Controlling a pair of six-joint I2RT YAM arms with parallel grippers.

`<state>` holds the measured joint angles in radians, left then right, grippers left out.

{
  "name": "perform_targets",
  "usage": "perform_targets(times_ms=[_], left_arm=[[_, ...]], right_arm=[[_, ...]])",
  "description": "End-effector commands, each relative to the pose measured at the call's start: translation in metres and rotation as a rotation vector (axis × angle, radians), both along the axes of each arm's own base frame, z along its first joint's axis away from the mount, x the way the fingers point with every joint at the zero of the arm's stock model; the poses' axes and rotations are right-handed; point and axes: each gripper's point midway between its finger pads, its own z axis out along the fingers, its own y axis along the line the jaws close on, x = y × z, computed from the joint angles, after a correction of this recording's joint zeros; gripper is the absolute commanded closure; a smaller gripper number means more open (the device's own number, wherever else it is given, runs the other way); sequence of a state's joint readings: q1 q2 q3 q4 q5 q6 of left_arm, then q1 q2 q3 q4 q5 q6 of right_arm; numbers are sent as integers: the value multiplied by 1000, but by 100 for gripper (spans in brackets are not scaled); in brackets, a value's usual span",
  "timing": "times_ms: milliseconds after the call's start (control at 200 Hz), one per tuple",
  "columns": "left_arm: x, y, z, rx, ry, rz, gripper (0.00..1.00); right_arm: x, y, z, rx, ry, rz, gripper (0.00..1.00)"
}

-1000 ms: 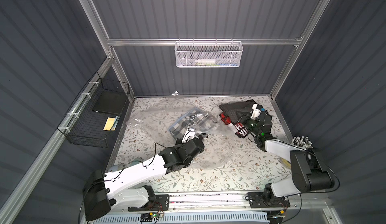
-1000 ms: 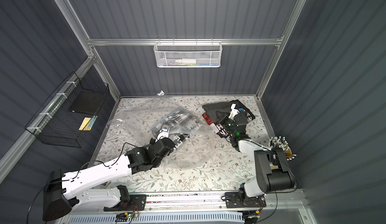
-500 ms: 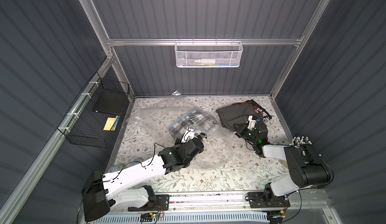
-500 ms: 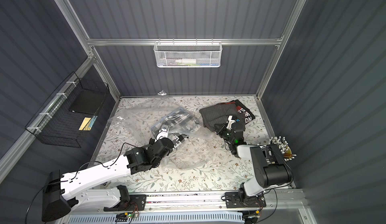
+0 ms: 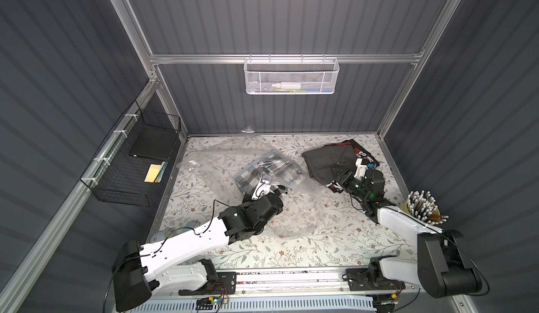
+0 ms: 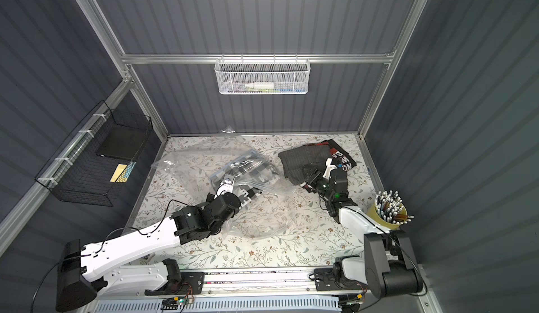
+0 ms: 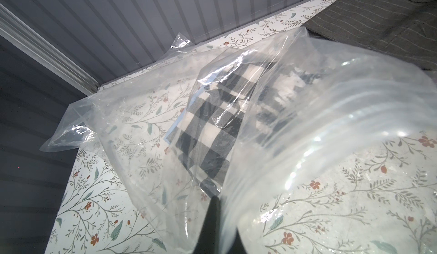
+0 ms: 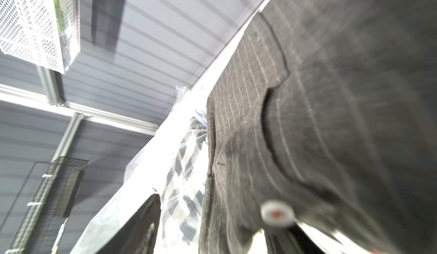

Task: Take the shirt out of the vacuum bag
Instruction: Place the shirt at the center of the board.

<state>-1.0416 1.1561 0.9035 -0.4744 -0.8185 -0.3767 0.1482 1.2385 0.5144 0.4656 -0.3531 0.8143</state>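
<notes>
Shirt (image 5: 326,160): grey pinstriped, rumpled at the far right of the table (image 5: 291,250), outside the vacuum bag (image 5: 221,162).
Handling: soft, light and limp; probably best pinched at a bunched fold or hem.
Axis: the heap's longer run goes left to right; no collar end can be made out.
Vacuum bag: slippery film, mouth toward the right, checked garment (image 7: 208,132) inside.
Left gripper (image 7: 214,203): closed, pinching bag film by the zip edge.
Right gripper (image 5: 343,176): jaws parted at the shirt's near edge, gripping nothing visible.

White block letters on black printed garment (image 6: 341,159), fragments perhaps "SA", "NO", otherwise unreadable
</notes>
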Motion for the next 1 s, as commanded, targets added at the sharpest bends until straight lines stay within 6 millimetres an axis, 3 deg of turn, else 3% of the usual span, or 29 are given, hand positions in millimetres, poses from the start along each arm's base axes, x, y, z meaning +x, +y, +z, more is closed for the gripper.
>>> perform_targets(times_ms=[0,120,315,380,500,615,735,855,996], left_arm=[[0,6,4,36,-16,9,100],[-1,7,5,43,-18,9,100],[0,9,7,58,-25,18,100],[1,9,7,55,-28,18,100],[1,8,4,63,-24,15,100],[1,9,3,69,-22,19,100],[0,11,3,69,-24,25,100],[-1,13,6,63,-29,30,100],[-1,13,9,53,-28,29,100]], right_arm=[[-16,-22,-8,-110,81,-83,31],[-30,-30,16,-112,23,-117,31],[-47,-13,76,-34,-102,-42,31],[-42,-23,91,-46,-151,-104,30],[-19,-39,101,-57,-189,-183,28],[16,-35,98,17,-150,-161,28],[52,-22,79,82,-121,-93,29],[70,-3,40,117,-21,-25,31],[72,-4,-19,115,75,-50,31]])
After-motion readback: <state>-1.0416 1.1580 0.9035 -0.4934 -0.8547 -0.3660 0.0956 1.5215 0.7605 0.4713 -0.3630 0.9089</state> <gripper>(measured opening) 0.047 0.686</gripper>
